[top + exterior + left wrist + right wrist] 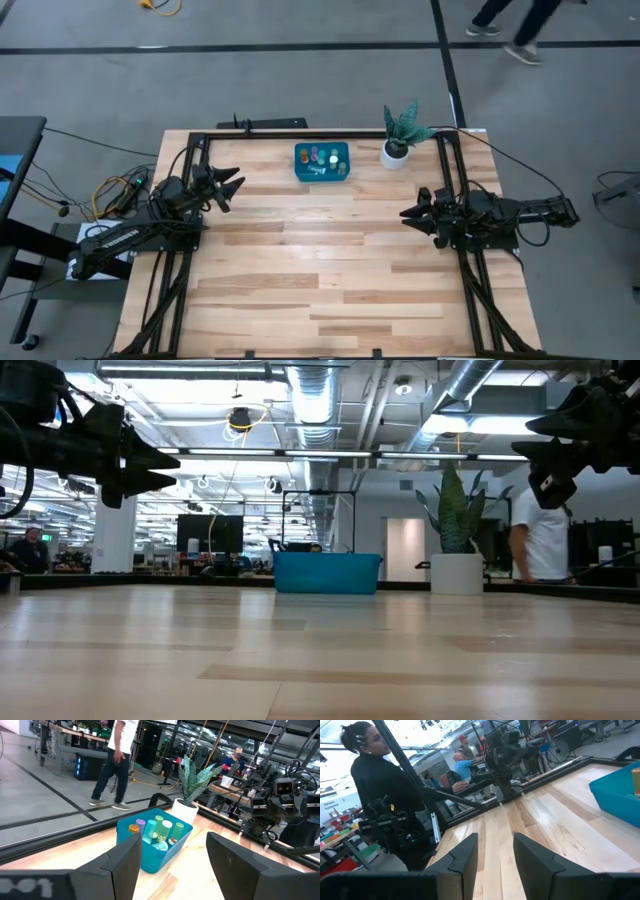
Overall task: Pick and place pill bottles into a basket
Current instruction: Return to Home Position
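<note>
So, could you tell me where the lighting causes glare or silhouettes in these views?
Low view: bright ceiling lights leave the left end effector and right end effector as dark silhouettes; the table carries a pale sheen. Right wrist view: glare streaks across the table. High view: even light, soft shadows. Left wrist view: the basket and pill bottles are evenly lit.

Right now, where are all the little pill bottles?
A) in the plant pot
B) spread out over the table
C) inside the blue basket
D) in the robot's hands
C: the pill bottles stand bunched together inside the blue basket beside the potted plant, while the left hand and the right hand hang open, holding nothing.
</note>
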`<state>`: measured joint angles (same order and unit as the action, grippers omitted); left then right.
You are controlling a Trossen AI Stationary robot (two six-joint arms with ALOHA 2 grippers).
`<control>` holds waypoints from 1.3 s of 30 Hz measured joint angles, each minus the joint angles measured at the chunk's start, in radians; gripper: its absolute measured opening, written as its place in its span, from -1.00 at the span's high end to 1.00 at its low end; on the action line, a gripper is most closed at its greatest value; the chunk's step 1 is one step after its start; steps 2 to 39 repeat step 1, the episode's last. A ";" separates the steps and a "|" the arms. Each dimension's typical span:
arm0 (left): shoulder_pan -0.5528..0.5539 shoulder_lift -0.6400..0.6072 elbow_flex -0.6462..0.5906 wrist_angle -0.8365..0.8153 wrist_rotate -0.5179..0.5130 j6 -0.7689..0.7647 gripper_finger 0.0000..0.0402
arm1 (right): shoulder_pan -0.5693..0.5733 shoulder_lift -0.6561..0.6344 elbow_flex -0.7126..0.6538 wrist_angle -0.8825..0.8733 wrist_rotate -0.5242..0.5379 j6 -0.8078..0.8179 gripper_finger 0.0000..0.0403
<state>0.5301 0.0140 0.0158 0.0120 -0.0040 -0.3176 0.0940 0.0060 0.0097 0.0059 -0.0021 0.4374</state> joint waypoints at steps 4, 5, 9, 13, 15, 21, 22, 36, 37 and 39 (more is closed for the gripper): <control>0.000 0.000 0.000 0.000 0.000 0.000 -0.06 | 0.000 0.000 0.000 0.000 0.000 0.000 0.41; 0.000 0.000 0.000 0.000 0.000 0.000 -0.06 | 0.000 0.000 0.000 0.000 0.000 0.000 0.41; 0.000 0.000 0.000 0.000 0.000 0.000 -0.06 | 0.000 0.000 0.000 0.000 0.000 0.000 0.41; 0.000 0.000 0.000 0.000 0.000 0.000 -0.06 | 0.000 0.000 0.000 0.000 0.000 0.000 0.41; 0.000 0.000 0.000 0.000 0.000 0.000 -0.06 | 0.000 0.000 0.000 0.000 0.000 0.000 0.41; 0.000 0.000 0.000 0.000 0.000 0.000 -0.06 | 0.000 0.000 0.000 0.000 0.000 0.000 0.41; 0.000 0.000 0.000 0.000 0.000 0.000 -0.06 | 0.000 0.000 0.000 0.000 0.000 0.000 0.41; 0.000 0.000 0.000 0.000 0.000 0.000 -0.06 | 0.000 0.000 0.000 0.000 0.000 0.000 0.41; 0.000 0.000 0.000 0.000 0.000 0.000 -0.06 | 0.000 0.000 0.000 0.000 0.000 0.000 0.41; 0.000 0.000 0.000 0.000 0.000 0.000 -0.06 | 0.000 0.000 0.000 0.000 0.000 0.000 0.41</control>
